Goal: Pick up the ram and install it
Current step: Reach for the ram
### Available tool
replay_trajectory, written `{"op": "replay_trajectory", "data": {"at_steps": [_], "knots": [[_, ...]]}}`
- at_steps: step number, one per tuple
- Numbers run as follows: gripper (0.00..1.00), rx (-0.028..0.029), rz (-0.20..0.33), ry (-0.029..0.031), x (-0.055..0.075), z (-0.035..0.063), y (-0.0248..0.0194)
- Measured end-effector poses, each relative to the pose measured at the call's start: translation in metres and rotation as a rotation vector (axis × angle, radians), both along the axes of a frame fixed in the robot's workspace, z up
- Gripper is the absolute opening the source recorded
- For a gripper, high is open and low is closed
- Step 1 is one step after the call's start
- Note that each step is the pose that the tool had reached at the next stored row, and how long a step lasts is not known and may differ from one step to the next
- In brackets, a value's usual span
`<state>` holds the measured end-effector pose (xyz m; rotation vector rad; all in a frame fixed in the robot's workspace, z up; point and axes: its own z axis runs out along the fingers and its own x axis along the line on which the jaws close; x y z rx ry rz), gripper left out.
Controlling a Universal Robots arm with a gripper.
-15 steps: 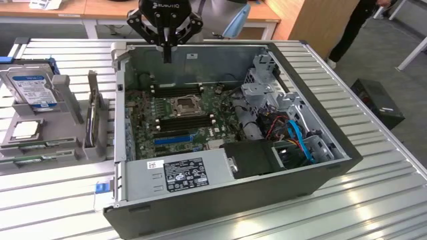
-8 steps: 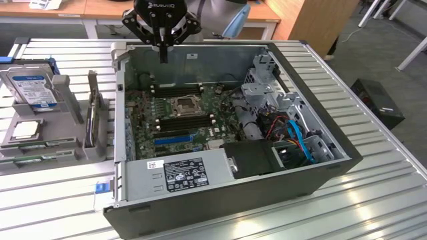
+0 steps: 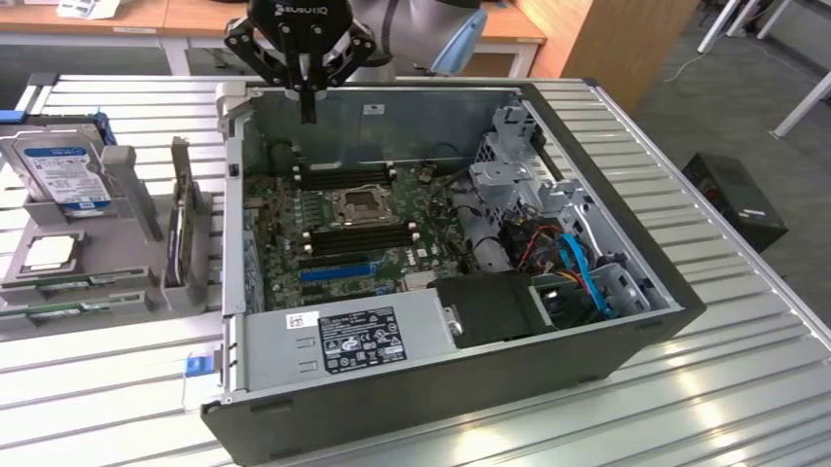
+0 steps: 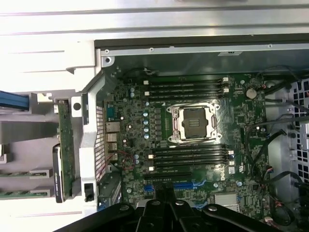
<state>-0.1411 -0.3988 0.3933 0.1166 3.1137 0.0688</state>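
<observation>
gripper [image 3: 307,109]: fingers pressed together, holding nothing; hangs over the rear wall of the open computer case [image 3: 624,243], above the motherboard [image 3: 389,243].
ram [image 3: 50,312]: thin green stick, apparently lying flat along the low front edge of the grey holder [image 3: 130,282] at the exterior view's left, well apart from the gripper.
memory slots [image 3: 344,175]: black, seemingly vacant, beside the processor socket [image 3: 360,205].
handling note: the pick likely goes best with fingers parted first, pinching the stick mid-length across its thin faces and keeping it level.

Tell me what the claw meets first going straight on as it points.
The black claw would likely meet the green motherboard near its blue expansion slot; depth is unclear.
</observation>
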Motion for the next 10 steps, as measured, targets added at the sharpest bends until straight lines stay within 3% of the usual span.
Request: {"op": "replay_trajectory", "data": {"at_steps": [10], "knots": [[0.10,0.0000,0.000,0.0000,-0.015,0.0000,0.0000]]}}
